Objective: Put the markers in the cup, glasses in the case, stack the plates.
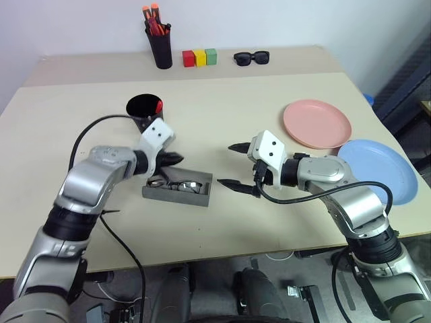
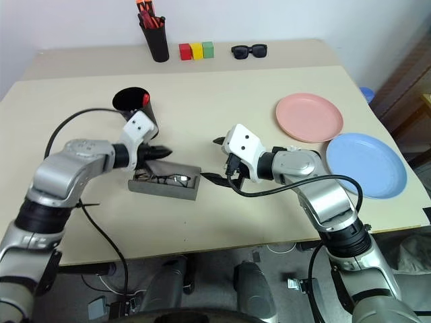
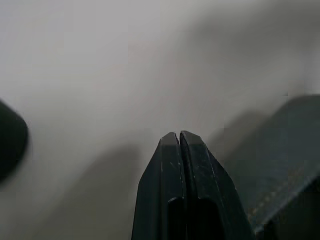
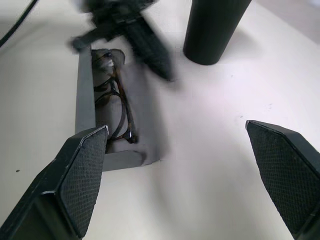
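Observation:
The grey case [image 1: 180,195] lies open in the middle of the table, and the wire-framed glasses [image 1: 176,183] lie inside it. My left gripper [image 1: 176,159] is shut with nothing in it, hovering just over the case's far edge. In its wrist view the fingers [image 3: 172,150] are pressed together. My right gripper [image 1: 233,165] stands open and empty just right of the case, and its wrist view looks at the glasses [image 4: 117,105]. The black cup [image 1: 138,116] stands behind the left hand, with a marker's red cap [image 1: 159,105] at its rim. The pink plate [image 1: 316,123] and the blue plate [image 1: 377,168] lie side by side at the right.
At the table's back stand a narrow black cup of orange-capped pens [image 1: 160,46], three coloured blocks [image 1: 199,57] and black sunglasses [image 1: 252,58]. The blue plate lies close to the table's right edge. A black cable [image 1: 87,134] loops from my left arm.

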`<state>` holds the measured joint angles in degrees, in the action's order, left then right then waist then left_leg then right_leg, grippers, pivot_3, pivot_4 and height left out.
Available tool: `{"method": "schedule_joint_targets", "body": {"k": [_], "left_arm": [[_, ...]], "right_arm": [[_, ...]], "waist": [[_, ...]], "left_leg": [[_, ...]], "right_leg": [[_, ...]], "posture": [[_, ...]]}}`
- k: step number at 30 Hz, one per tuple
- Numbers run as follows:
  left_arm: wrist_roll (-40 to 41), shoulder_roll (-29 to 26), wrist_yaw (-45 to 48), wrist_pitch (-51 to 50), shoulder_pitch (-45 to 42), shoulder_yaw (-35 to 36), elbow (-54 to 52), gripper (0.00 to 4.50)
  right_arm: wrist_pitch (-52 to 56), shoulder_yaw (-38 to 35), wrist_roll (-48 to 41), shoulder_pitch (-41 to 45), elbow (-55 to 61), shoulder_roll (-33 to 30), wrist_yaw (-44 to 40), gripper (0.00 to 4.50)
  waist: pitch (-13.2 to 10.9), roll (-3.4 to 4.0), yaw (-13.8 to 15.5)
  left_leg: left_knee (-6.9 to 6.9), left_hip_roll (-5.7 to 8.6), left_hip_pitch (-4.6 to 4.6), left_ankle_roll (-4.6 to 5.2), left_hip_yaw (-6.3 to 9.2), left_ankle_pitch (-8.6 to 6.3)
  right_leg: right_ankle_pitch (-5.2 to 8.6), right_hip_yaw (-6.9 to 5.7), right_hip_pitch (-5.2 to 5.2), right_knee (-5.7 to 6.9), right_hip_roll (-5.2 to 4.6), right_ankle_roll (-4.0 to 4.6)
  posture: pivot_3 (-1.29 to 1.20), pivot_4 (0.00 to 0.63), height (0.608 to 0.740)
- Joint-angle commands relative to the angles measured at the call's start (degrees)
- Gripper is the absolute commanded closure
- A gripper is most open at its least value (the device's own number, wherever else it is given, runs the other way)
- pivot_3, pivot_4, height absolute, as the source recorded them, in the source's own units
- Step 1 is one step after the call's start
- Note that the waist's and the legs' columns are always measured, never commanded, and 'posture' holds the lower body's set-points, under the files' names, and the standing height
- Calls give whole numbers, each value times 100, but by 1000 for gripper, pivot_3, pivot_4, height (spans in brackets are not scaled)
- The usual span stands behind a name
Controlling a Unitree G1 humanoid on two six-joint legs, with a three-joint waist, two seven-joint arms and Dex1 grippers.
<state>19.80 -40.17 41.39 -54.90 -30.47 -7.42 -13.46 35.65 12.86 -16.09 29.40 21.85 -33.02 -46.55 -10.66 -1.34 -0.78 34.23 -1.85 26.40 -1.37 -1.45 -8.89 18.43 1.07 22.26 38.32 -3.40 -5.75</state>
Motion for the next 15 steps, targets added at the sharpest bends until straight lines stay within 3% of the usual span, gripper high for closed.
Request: {"method": "schedule_joint_targets", "body": {"k": [1,10,15], "left_arm": [[103,-234,3,-24,553,306,-641,4482],[161,-299,121,1191,2199,802,-1705,4482],[320,234,-140,1963,2404,1181,-1682,4482]], "right_arm": [[-217,-109,30,139,-43,-4,-33,0],[-436,-172,344,588,-946,76,184,0],[-416,-214,1065,1072,-2103,13,913,0]], "waist": [[1,0,0],[1,0,18],[1,0,25]], "left_leg": [[0,0,-2,0,0,0],[1,-1,-4,0,0,0],[2,0,-1,0,-2,0]], "right_leg": [[0,1,-1,1,-3,0],[0,2,-2,0,-17,0],[-1,1,-2,0,-19,2]], "posture": [[0,150,740],[0,150,740],[0,150,740]]}}
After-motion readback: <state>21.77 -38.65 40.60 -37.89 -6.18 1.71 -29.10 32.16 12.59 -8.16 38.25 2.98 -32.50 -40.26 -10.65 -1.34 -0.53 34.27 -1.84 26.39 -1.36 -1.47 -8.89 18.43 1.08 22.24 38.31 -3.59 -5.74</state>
